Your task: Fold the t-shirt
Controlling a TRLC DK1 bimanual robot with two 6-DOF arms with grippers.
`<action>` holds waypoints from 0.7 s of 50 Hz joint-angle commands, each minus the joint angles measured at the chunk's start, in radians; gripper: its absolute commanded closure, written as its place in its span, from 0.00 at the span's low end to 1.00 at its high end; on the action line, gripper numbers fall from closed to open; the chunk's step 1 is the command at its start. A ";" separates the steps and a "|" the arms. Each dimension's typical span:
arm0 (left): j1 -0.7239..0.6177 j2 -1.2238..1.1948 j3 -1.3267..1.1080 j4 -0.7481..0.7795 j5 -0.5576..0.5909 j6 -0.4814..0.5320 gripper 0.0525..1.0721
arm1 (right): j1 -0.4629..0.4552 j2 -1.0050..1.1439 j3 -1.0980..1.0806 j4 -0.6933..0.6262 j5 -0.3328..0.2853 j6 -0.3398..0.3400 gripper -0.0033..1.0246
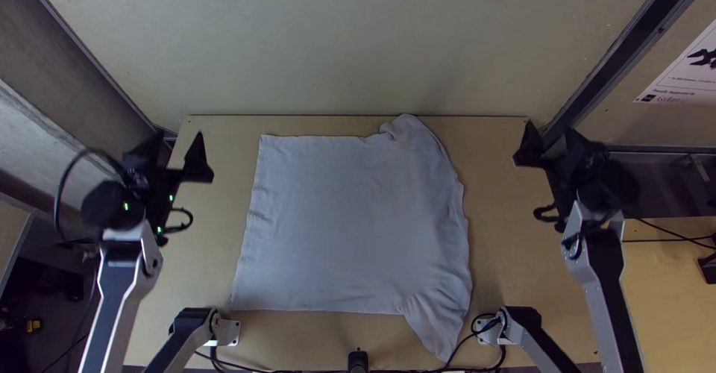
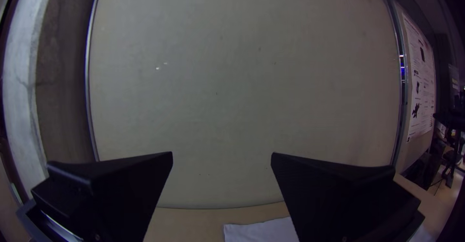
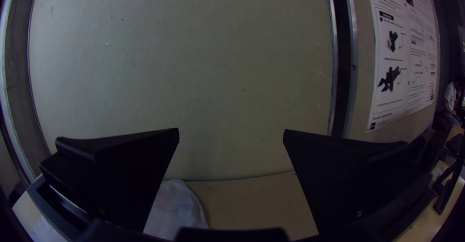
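The pale t-shirt [image 1: 350, 224] lies spread on the table, its left side straight, its right side curved with creases, one corner trailing toward the near edge. Left of it, my left gripper [image 1: 179, 149] stands open, away from the cloth. Beyond the shirt's right side is my right gripper [image 1: 548, 145], also open and holding nothing. In the left wrist view, the left gripper [image 2: 222, 157] has its fingers wide apart, with a strip of the shirt [image 2: 261, 231] below. The right wrist view has the right gripper [image 3: 231, 133] spread, near a rounded part of the shirt [image 3: 177, 210].
The light wooden table [image 1: 507, 268] ends at a pale upright wall [image 1: 350, 45]. Cables [image 1: 276, 370] run along the near edge, beside a small black post [image 1: 358, 361]. Dark frame bars and a printed sheet [image 1: 686, 71] stand at the right.
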 commanded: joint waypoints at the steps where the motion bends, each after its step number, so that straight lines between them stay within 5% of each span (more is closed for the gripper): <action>1: -0.013 0.145 0.161 -0.071 -0.013 -0.015 0.04 | 0.025 0.100 0.102 -0.017 0.004 0.006 0.04; 12: -0.036 0.424 0.480 -0.329 -0.030 -0.031 0.04 | 0.050 0.327 0.346 -0.149 0.004 0.006 0.04; 35: -0.102 0.695 0.646 -0.353 -0.030 -0.101 0.04 | 0.043 0.688 0.735 -0.304 -0.005 0.006 0.04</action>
